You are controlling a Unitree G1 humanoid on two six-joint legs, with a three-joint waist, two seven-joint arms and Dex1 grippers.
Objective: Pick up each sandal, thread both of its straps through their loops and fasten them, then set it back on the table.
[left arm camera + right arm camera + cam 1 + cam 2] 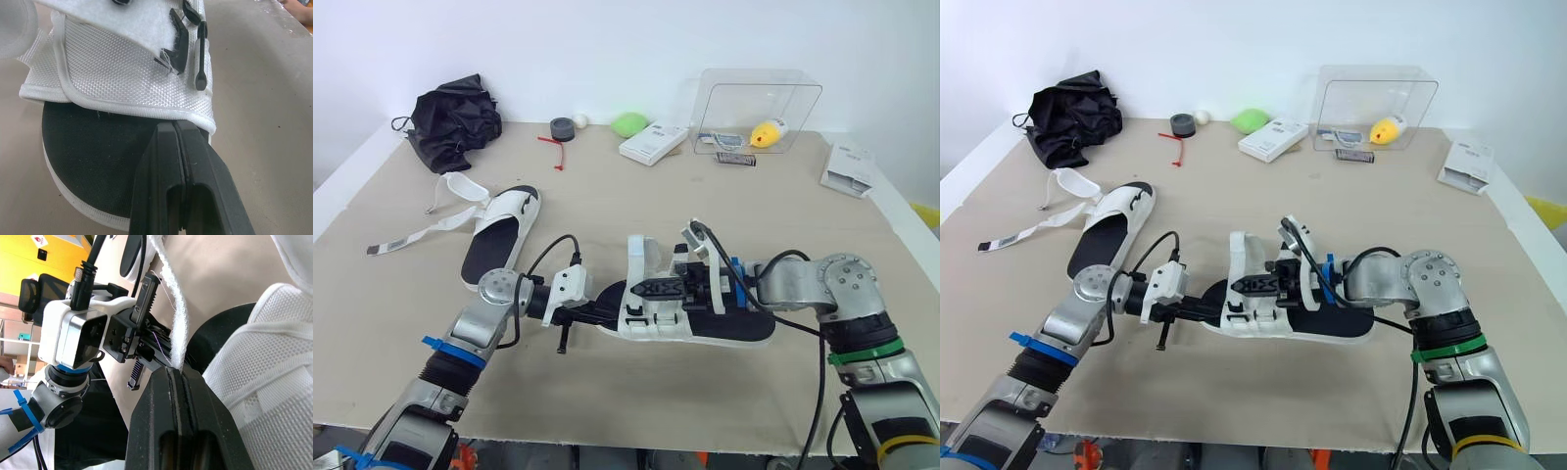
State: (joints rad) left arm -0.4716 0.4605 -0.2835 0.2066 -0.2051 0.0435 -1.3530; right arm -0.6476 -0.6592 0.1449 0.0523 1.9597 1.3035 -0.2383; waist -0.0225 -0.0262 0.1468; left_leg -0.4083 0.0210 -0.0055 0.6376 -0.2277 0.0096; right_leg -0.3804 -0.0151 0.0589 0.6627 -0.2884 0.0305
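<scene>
Near sandal (705,328): it lies sole-down on the table just in front of me, between my two grippers. It is white mesh with a black footbed.
Long axis: it runs across my view from left to right. I cannot tell which end is the toe.
Strap (177,323): a fuzzy white strip that rises loose from the sandal's upper.
Right gripper (171,373): its fingers are closed, pinching the strap over the middle of the sandal.
Left gripper (174,128): its fingers are pressed together and the tips touch the bound edge of the mesh upper at the sandal's left end. I cannot tell whether they pinch the fabric.
Far sandal (499,235): it sits to my left and further back, well apart from the first. Its long axis points away from me and its straps (450,211) trail loose to the left.
Table (636,196): a beige top set against a plain white wall (607,39).
Back edge: a crumpled black bag (455,122), a dark tape roll (562,128), a small white ball (578,120), a green lump (628,123) and a white box (653,143).
Far right: a clear plastic box (759,98) holds a yellow toy (767,132), and a white packet (848,168) lies beside it.
Obstruction: my own cables loop over the near sandal.
</scene>
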